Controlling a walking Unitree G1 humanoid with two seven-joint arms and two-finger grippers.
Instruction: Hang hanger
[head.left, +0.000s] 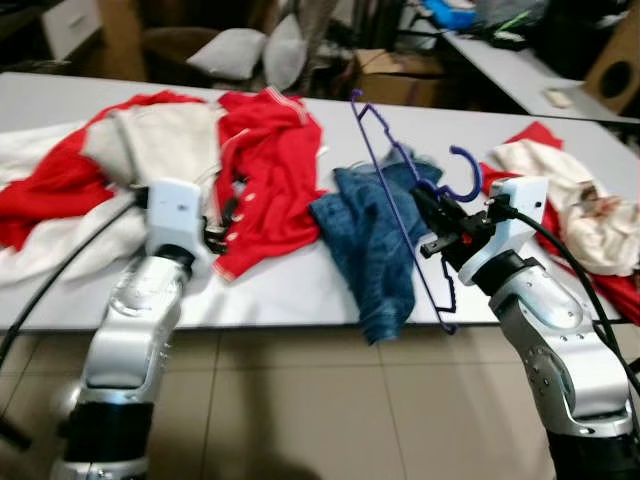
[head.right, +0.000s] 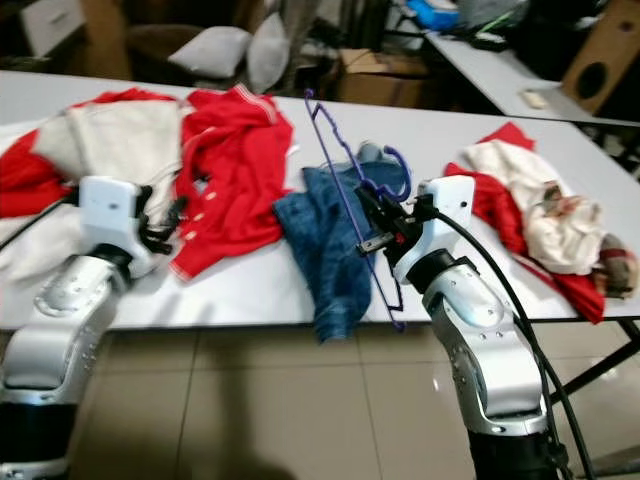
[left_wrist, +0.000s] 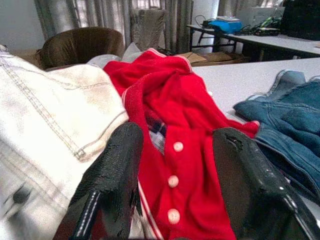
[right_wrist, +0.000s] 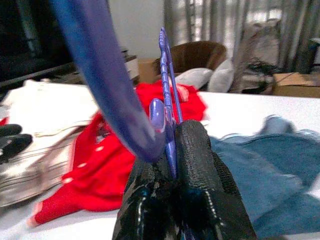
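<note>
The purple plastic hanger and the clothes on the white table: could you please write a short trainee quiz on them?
1. True or false: the right gripper is shut on the purple plastic hanger.
2. Which garment lies in front of the open left gripper? A) the blue denim garment B) the red buttoned cardigan C) a green towel
3. Fill in: the hanger's hook curls just above the ____ gripper.

Key: 1 true, as the fingers pinch its stem; 2 B; 3 right.
</note>
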